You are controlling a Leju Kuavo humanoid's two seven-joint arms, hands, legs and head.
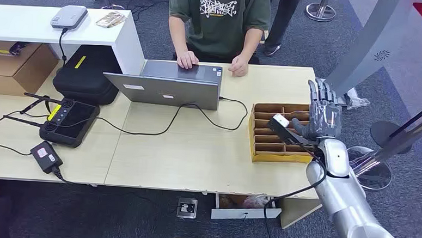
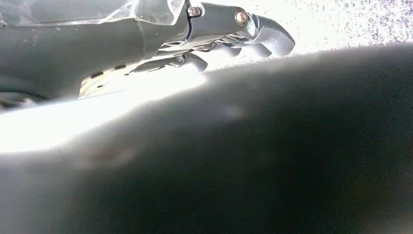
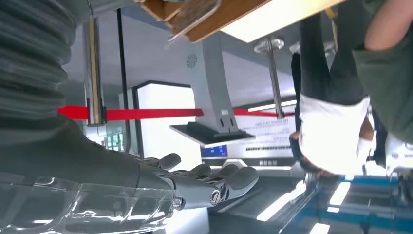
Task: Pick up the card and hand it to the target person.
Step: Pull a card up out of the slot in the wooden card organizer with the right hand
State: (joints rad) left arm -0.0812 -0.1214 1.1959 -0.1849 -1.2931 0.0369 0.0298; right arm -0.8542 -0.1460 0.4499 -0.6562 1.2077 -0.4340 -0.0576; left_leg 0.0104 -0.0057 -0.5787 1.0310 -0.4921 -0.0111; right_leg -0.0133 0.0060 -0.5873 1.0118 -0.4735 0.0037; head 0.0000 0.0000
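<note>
Above the divided cardboard tray (image 1: 261, 154) at the table's (image 1: 195, 162) right end: right hand (image 1: 322, 116), fingers straight and apart, holding nothing. Card itself indistinguishable. Left hand (image 2: 229, 34): fingers extended, only slightly bent, grasp unclear. Person (image 1: 219, 21) seated at laptop (image 1: 167, 86).

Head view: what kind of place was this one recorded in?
Probably a reception or service desk in an office or lobby. A person sits at a laptop on a long wooden table, a divided cardboard box stands by the robot's right hand, and grey carpet covers the floor.
</note>
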